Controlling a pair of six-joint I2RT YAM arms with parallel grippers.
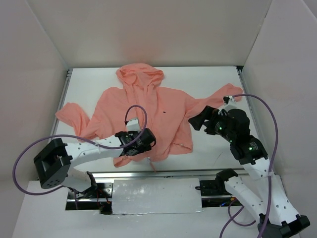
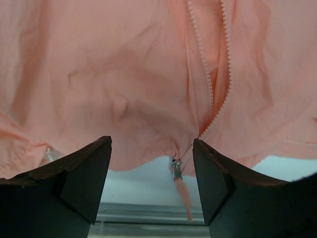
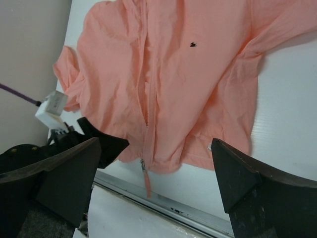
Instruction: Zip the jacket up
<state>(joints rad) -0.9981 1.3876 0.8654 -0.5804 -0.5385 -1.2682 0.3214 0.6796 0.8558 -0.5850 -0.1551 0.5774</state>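
Jacket (image 1: 148,111) cloth at the near hem is framed by the fingers of the left gripper (image 2: 151,144). They are seen standing well apart with nothing clamped between them; whether the tips touch the fabric cannot be told. Within that gap, closer to the finger on the right of the wrist view, the zipper slider (image 2: 175,170) is found at the very bottom of the hem. A pink pull tab (image 2: 184,198) hangs from it toward the near edge of the table (image 1: 218,148). From the slider the two rows of zipper teeth (image 2: 212,94) are seen to part and run away toward the far side, so the front is judged to be almost wholly unzipped. The garment is laid flat and front-up across the middle of the table, with the hood (image 1: 140,74) at the far end, the sleeves spread left and right, and a small dark chest mark (image 3: 193,45) right of the zipper. Its long axis, and the zipper with it, runs near to far, so the slider would have to be drawn straight away from the left gripper, which is by far the nearer one. The right gripper (image 3: 156,144) is held wide open and empty above the right side of the garment, well apart from the slider.
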